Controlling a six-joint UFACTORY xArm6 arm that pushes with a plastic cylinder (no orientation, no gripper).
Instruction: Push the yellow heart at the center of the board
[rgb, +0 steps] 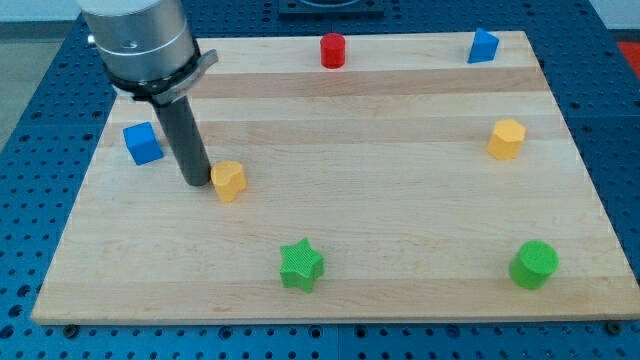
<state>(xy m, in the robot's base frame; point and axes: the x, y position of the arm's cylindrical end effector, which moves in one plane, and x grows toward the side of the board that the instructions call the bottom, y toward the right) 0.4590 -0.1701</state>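
The yellow heart (229, 180) lies on the wooden board (380, 200) at the view's left, a little above mid-height. My tip (195, 183) rests on the board just to the left of the heart, touching or nearly touching its left side. The rod rises from the tip to the arm's grey body at the view's top left.
A blue cube (143, 143) sits left of the rod. A red cylinder (332, 50) and a blue block (483, 46) lie at the top edge. A yellow hexagon block (506, 138) is at the right. A green star (301, 265) and a green cylinder (534, 265) lie near the bottom.
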